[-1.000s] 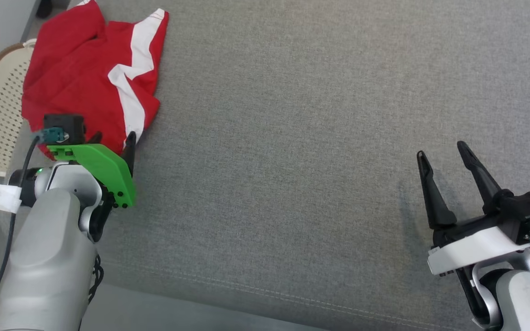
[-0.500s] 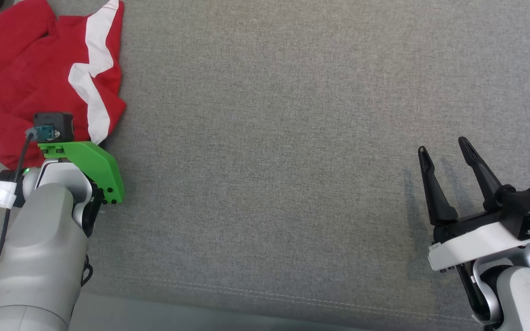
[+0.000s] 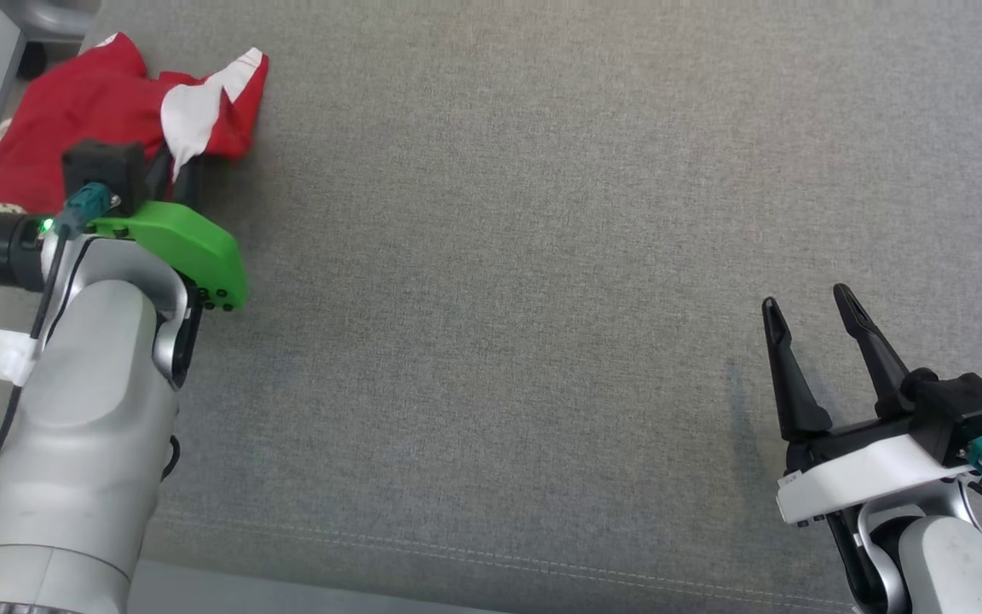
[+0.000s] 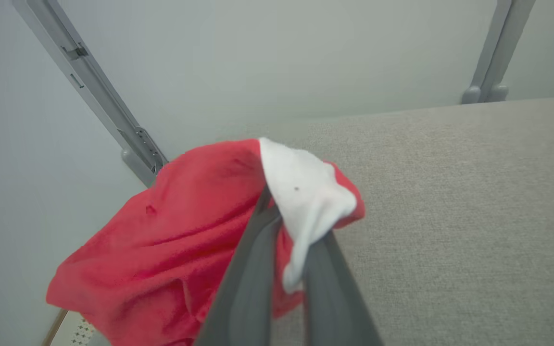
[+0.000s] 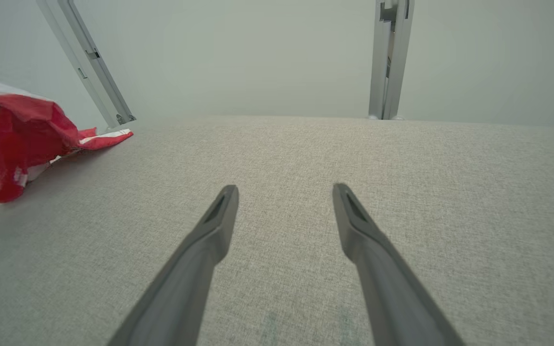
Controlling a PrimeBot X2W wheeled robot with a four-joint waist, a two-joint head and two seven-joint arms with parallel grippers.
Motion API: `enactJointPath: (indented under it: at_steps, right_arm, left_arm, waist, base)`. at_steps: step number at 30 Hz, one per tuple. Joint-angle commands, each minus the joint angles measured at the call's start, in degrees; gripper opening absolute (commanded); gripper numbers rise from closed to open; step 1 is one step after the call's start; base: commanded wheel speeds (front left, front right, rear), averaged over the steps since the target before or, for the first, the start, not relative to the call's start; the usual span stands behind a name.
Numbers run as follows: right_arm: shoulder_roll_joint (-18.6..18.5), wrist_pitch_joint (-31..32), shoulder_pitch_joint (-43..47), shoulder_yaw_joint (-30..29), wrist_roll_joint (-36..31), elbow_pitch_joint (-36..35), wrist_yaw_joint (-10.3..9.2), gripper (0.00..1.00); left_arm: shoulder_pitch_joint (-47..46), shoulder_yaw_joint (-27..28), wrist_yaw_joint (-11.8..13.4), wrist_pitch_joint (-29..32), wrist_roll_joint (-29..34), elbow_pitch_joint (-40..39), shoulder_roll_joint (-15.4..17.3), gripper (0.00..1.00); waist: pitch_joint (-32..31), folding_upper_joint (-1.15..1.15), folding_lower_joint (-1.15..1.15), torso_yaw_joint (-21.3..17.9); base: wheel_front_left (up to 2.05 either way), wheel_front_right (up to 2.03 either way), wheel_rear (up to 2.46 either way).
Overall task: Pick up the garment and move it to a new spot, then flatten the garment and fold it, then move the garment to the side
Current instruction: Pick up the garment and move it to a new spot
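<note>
Where the grey fabric surface (image 3: 542, 256) reaches its far-left corner, the red-and-white garment (image 3: 73, 153) sits bunched, with the left gripper (image 3: 174, 166) clamped on its white fold. The right gripper (image 3: 805, 297) hovers over bare fabric, spread wide and empty. Grey metal posts (image 5: 390, 57) stand against the pale wall (image 5: 258, 48).

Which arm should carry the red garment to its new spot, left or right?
Left. The left gripper is shut on the red-and-white garment, pinching its white stripe. The right gripper stands open over the grey upholstered surface, well apart from it.
</note>
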Motion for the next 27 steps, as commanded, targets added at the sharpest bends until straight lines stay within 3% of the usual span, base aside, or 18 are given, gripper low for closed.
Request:
enactJointPath:
  at_steps: [1, 7, 16, 22, 27]
  right_arm:
    - [0.2, -0.4, 0.9, -0.1, 0.2, 0.3, -0.09, 1.00]
    - [1.0, -1.4, 1.1, -0.1, 0.5, 1.3, -0.09, 1.00]
    - [2.2, -2.8, 0.1, 0.0, 1.0, 2.3, -0.09, 1.00]
    - [2.5, -4.2, -0.9, 0.1, 2.0, 3.8, -0.09, 1.00]
    - [2.8, -5.4, -0.1, -0.8, 2.9, 5.1, -0.09, 1.00]
  left_arm:
    - [1.3, -0.6, 0.6, -0.6, 0.9, -2.2, -0.3, 0.00]
    - [6.2, -3.5, 1.7, 0.9, 2.3, -17.6, -1.2, 0.00]
    - [14.4, -12.1, 2.0, 11.7, 4.1, -45.8, -3.6, 0.00]
    - [13.7, -18.3, 0.2, 16.5, 5.9, -52.1, -5.4, 0.00]
    - [11.8, -20.9, -0.8, 19.3, 6.6, -52.5, -5.3, 0.00]
  waist:
    - [-1.7, 0.00, 0.00, -0.4]
    - [-3.5, 0.00, 0.00, -3.0]
    - [-2.8, 0.00, 0.00, -10.9]
    - [-1.6, 0.00, 0.00, -17.9]
    - [-1.0, 0.00, 0.00, -21.1]
  base:
    - [0.00, 0.00, 0.00]
    - [0.00, 0.00, 0.00]
    - [0.00, 0.00, 0.00]
    - [0.00, 0.00, 0.00]
    - [0.00, 0.00, 0.00]
